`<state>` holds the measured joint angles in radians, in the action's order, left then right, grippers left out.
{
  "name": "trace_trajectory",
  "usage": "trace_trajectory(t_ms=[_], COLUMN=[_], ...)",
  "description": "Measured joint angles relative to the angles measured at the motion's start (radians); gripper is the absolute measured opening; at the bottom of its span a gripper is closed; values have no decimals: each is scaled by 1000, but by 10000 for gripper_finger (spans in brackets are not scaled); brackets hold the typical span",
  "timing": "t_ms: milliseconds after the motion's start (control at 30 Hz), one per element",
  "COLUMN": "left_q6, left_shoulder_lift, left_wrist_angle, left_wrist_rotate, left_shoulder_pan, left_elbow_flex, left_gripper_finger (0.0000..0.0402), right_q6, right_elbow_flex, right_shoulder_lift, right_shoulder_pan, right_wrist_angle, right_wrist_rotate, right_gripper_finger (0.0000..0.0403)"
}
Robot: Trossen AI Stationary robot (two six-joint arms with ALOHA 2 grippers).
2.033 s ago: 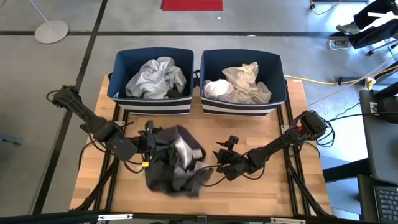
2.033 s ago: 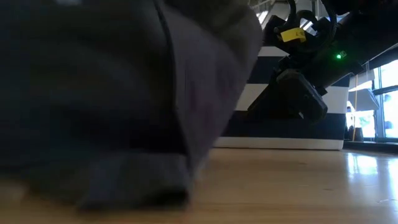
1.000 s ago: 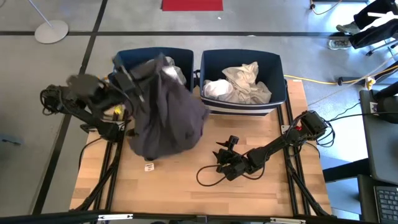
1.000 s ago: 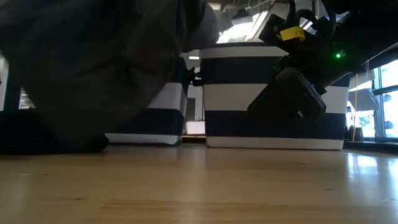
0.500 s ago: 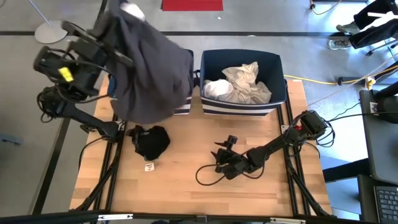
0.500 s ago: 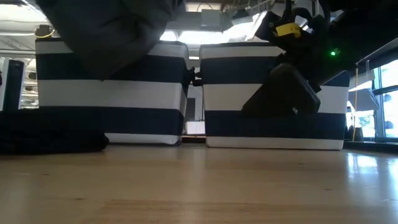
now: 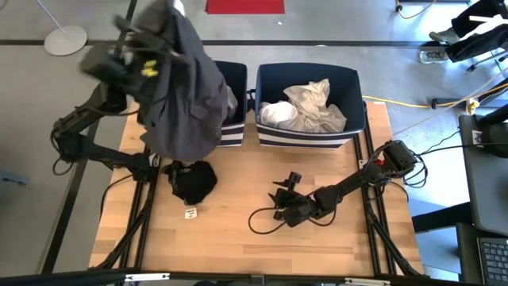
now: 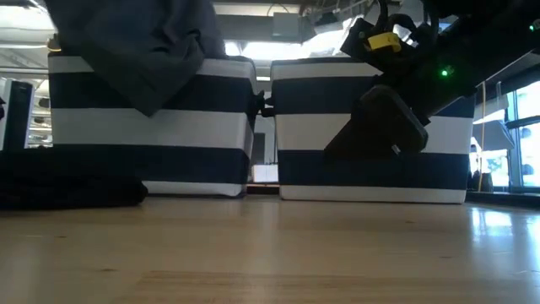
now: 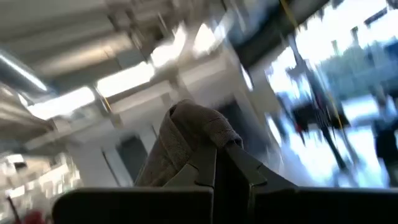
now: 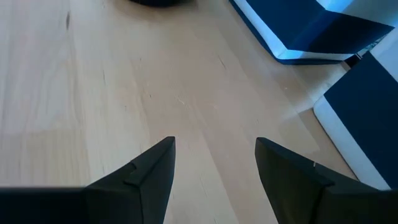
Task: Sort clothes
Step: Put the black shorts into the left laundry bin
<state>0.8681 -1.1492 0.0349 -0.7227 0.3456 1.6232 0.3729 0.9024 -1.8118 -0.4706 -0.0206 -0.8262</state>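
A dark grey garment [image 7: 186, 95] hangs from my left gripper [image 7: 161, 33], which is raised high over the table's far left and shut on it. The cloth covers most of the left navy bin [image 7: 236, 107]; in the low view it hangs [image 8: 143, 51] before that bin's striped wall. A black garment [image 7: 193, 179] lies bunched on the table below. My right gripper [image 10: 214, 146] stands open just above the wood right of centre, with nothing between its fingers. My left gripper pinches a bunched fold of the dark grey garment [image 9: 189, 127] between its two fingers, and the cloth sticks out past their tips. The fingers slant upward. The rest of the garment hangs slack below, clear of the table.
The right navy bin [image 7: 349, 119] holds white and beige clothes [image 7: 305, 107]. A small tag [image 7: 190, 213] lies on the wood near the black garment. A cable loops beside my right arm [image 7: 349, 184]. Bare wood stretches along the near edge.
My left gripper has risen and swung toward the table's far edge, tipping upward, still shut on the dark grey garment. The garment's lower end has come clear of the table and now hangs over the left bin. The black garment beneath it lies uncovered.
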Motion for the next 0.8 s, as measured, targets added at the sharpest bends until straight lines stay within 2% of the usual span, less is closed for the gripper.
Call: trace_trajectory(t_ms=[200,367,500,800], left_q6=[-274,-467,-559,-662], left_shoulder_lift=[-74,-153,-232,-432], left_wrist_angle=[-469,-756,-901,-1086], left_wrist_rotate=[61,268,405,573], left_shoulder_pan=[192,293,345,423], left_elbow_flex=[0,0,0,0], left_gripper_finger=[1,2,12,16], right_q6=[0,-4,-4,-3], right_elbow_flex=[0,0,0,0], right_shoulder_lift=[0,0,0,0], right_shoulder_pan=[0,0,0,0], right_wrist_angle=[-16,-16,-18,-19], right_wrist_rotate=[9,9,9,14], right_gripper_finger=[223,223,223,223])
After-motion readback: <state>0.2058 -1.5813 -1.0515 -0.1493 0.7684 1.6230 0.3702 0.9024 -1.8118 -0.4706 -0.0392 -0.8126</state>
